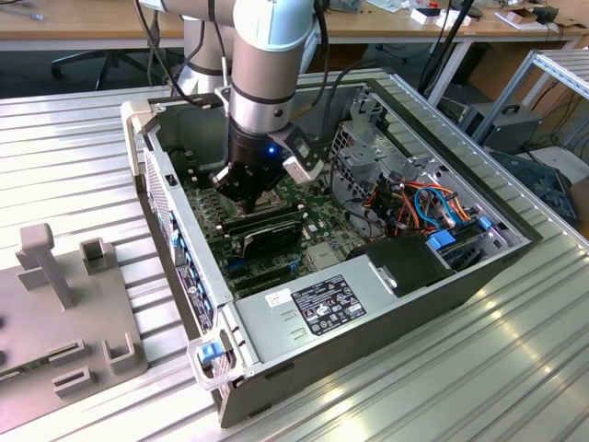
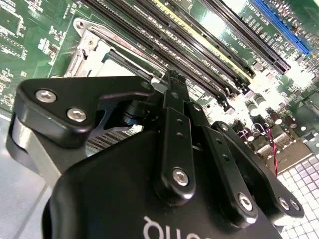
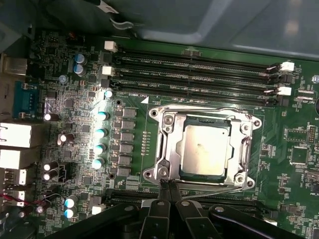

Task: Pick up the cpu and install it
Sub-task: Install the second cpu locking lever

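Green motherboard [image 3: 279, 144] seats cpu [image 3: 205, 150] just beyond closed fingers [image 3: 168, 191].

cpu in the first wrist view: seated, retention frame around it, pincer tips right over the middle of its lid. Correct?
Not quite. In the first wrist view the cpu is seated with the retention frame around it, but the pincer tips sit at the frame's edge, off the lid, not over its middle.
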{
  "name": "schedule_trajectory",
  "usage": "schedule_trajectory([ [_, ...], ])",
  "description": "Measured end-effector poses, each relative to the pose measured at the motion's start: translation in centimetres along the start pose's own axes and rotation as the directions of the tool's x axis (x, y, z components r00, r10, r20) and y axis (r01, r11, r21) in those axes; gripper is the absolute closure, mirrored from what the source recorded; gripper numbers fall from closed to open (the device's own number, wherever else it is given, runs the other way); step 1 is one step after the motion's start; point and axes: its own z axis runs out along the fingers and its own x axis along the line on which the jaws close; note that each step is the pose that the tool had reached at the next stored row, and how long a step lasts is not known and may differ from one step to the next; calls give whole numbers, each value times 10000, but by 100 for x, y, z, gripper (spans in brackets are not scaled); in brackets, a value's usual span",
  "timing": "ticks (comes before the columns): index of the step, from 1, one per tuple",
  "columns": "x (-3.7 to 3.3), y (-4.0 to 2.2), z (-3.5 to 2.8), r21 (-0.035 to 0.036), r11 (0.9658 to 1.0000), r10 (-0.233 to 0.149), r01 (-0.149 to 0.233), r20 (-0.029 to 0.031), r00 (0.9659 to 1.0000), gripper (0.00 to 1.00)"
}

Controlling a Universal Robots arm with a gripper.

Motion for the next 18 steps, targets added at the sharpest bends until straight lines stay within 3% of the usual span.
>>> schedule_trajectory([
  [4, 59, 7, 12, 1, 10000, 2, -2, 4, 10000, 89],
  [18, 78, 9, 33, 3, 10000, 99, -99, 5, 10000, 89],
])
